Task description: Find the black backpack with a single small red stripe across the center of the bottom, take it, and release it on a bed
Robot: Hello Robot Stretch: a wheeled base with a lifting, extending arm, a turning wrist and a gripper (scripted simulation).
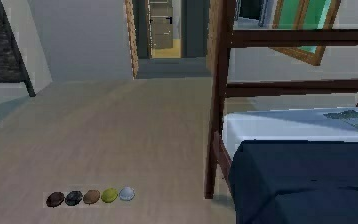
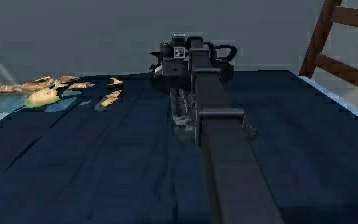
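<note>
In the arm side view my arm [image 2: 222,150] reaches as a dark bar over a bed's dark blue cover [image 2: 77,150]. At the arm's far end is a black lumpy thing [image 2: 192,55] with grey patches, on or just above the cover; it is my own wrist, not the backpack. My gripper [image 2: 177,108] is just left of the arm, against the blue cover. I cannot tell whether it holds anything. The forward view has the same kind of bed [image 1: 297,175] at its right, with a white mattress edge.
A wooden bunk frame [image 1: 222,100] rises beside the bed, and its post [image 2: 327,45] stands at the arm side view's right. A pale pillow with orange shapes [image 2: 47,92] lies at left. Several small round things [image 1: 90,197] sit on the beige floor. A doorway [image 1: 167,40] is ahead.
</note>
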